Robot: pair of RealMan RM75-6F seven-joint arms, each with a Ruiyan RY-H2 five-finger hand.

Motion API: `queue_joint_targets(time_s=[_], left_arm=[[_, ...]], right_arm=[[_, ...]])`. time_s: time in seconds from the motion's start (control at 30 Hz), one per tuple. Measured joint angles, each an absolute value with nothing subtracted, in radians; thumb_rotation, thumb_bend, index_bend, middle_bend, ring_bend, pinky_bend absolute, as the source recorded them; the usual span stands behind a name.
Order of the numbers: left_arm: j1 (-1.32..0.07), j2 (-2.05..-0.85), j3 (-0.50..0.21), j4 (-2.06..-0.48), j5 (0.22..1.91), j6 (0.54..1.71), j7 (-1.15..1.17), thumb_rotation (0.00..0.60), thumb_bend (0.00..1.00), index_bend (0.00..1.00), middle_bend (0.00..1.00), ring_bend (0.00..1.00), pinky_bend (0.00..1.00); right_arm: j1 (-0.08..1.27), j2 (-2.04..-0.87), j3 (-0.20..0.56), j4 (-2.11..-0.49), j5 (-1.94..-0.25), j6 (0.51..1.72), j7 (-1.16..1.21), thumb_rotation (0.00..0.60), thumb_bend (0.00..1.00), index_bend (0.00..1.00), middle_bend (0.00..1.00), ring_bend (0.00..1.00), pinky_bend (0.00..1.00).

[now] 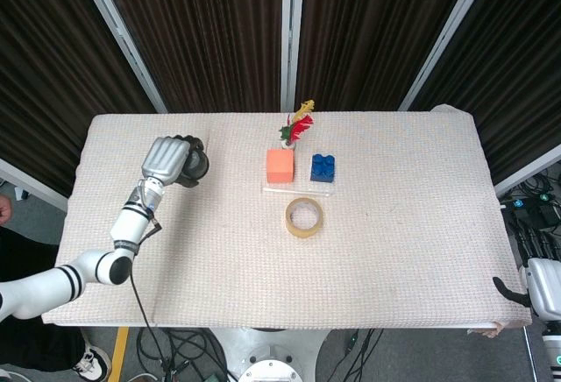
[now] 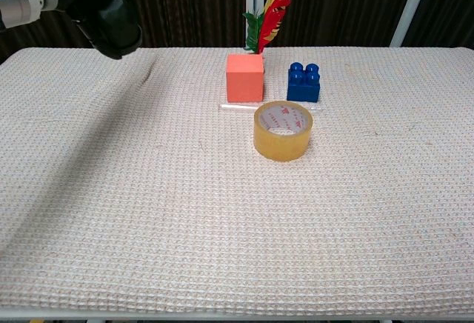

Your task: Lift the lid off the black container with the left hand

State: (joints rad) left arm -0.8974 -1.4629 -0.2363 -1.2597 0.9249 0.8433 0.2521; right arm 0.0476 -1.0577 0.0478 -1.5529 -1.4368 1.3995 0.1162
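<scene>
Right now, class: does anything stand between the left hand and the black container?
No. The left hand already grips the container, raised over the table's far left. The block and tape sit well aside.

Bright, even overhead light; both views sharp. Soft shadows (faint ones) fall on the counter (image 2: 222, 212) beside the tape roll (image 2: 283, 130). Dark curtains (image 1: 210, 31) swallow detail.
</scene>
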Motion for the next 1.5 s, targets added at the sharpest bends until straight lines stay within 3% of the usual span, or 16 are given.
queue_joint_targets(time_s=[0.13,0.27,0.4,0.73,1.07,1.5], left_arm=[[-0.882,-1.453,-0.206,-1.337,0.992,0.853,0.234,0.6,0.16,0.47,0.5,0.36,0.42],[-0.864,-1.455,-0.159,-1.523,1.211,0.878,0.216,0.6,0.16,0.47,0.5,0.36,0.42],[-0.857,-1.461,-0.152,-1.591,1.36,0.887,0.2,0.6,0.16,0.47,0.5,0.36,0.42],[-0.841,-1.483,-0.139,-1.425,1.233,0.874,0.144,0.6,0.16,0.47,0.5,0.36,0.42],[-0.811,-1.593,-0.069,-1.259,1.355,0.878,0.033,0.6,0.16,0.47,0.51,0.36,0.42],[-0.797,-1.683,-0.051,-1.13,1.374,0.843,-0.075,0.6,0.16,0.47,0.5,0.36,0.4]], right_arm=[[0.05,-1.062,0.041,-1.555,-1.447,1.395,0.107,0.6,0.13,0.0,0.0,0.0,0.0],[0.047,-1.058,0.042,-1.558,-1.45,1.406,0.108,0.6,0.13,0.0,0.0,0.0,0.0],[0.045,-1.056,0.048,-1.554,-1.436,1.405,0.115,0.6,0.13,0.0,0.0,0.0,0.0],[0.053,-1.065,0.043,-1.553,-1.44,1.391,0.104,0.6,0.13,0.0,0.0,0.0,0.0],[0.051,-1.062,0.047,-1.551,-1.432,1.389,0.108,0.6,0.13,0.0,0.0,0.0,0.0],[0.056,-1.067,0.045,-1.547,-1.427,1.377,0.104,0.6,0.13,0.0,0.0,0.0,0.0]])
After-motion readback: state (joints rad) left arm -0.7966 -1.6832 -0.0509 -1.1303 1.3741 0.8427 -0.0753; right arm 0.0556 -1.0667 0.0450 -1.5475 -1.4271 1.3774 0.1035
